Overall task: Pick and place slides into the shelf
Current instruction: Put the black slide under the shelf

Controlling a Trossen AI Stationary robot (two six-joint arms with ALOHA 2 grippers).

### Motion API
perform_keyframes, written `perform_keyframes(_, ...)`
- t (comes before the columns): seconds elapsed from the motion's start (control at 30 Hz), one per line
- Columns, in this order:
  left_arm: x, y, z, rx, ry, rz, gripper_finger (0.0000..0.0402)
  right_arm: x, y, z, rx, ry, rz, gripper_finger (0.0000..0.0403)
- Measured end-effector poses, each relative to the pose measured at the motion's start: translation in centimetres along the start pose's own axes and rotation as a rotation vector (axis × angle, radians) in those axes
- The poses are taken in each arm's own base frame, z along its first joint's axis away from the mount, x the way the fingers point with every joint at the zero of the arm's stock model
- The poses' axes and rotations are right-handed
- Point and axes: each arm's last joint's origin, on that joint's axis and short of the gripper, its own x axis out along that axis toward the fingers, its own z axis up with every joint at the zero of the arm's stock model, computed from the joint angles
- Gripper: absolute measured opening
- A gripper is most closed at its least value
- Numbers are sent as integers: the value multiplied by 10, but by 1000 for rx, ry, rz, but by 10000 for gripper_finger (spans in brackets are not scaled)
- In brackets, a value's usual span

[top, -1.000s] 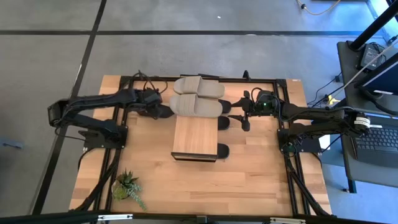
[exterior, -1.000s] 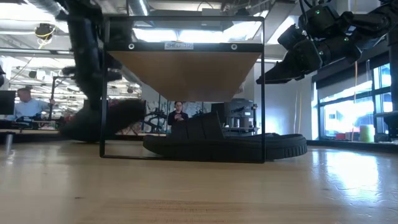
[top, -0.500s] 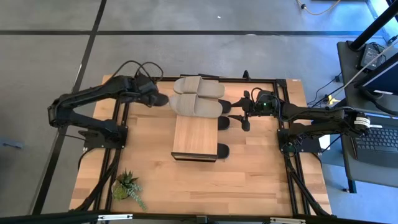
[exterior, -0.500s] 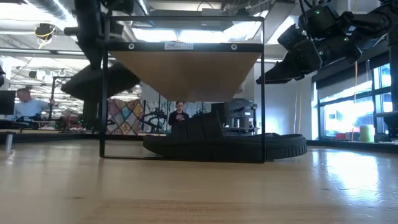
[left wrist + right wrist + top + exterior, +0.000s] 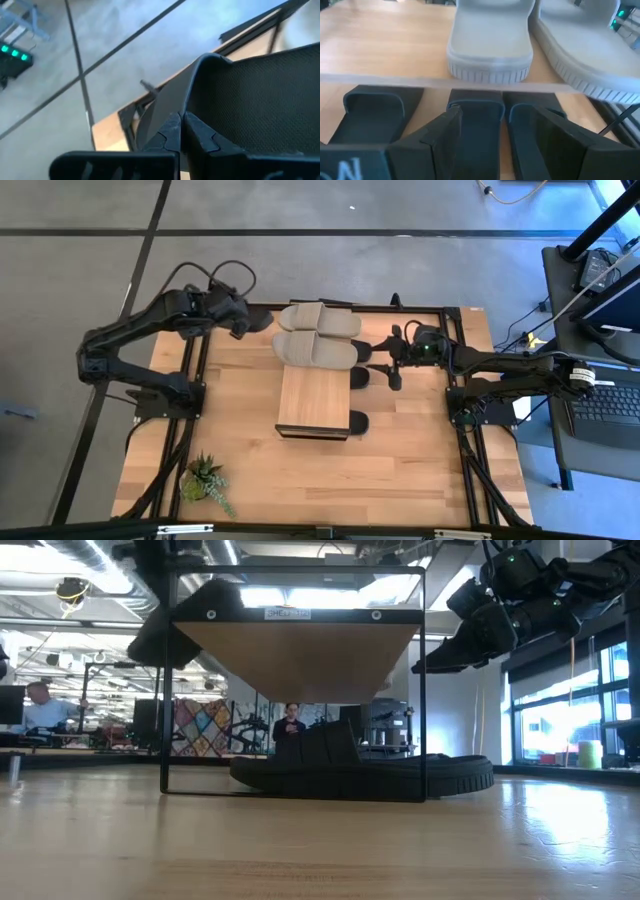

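My left gripper [image 5: 243, 323] [image 5: 182, 117] is high over the table's far left part, shut on a black slide [image 5: 250, 100] [image 5: 188, 625]. Two beige-grey slides [image 5: 316, 348] lie side by side on the far part of the shelf's wood top [image 5: 313, 398]. More black slides lie on the table under the shelf [image 5: 360, 775], their ends sticking out on its right [image 5: 358, 377]. My right gripper [image 5: 390, 366] [image 5: 495, 135] hovers open just right of the shelf, above those ends. My left gripper pinches a thin raised edge of the black slide [image 5: 192, 82] between its two fingers. The slide is lifted clear of the table and sits tilted in the hold, level with the shelf top in the low view.
A small potted plant [image 5: 205, 478] stands near the table's near left corner. The shelf's dark frame posts [image 5: 165, 690] rise from the table. Bare wood lies near the shelf and to its left. People sit and stand in the room behind [image 5: 40, 705].
My left gripper, shut on the black slide, has risen from the table just left of the shelf and swung toward the far left corner. The slide has gone from table height to clear of the table, level with the shelf top.
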Motion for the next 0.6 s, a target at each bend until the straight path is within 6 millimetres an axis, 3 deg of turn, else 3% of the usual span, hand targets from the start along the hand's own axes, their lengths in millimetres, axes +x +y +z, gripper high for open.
perform_keyframes(0.37,-27,-14,17,97,-149,-115,0,0,3,23,-69,-179,4,237)
perform_keyframes(0.6,-36,-42,42,189,-193,-142,0,-1,6,67,-178,-94,9,237)
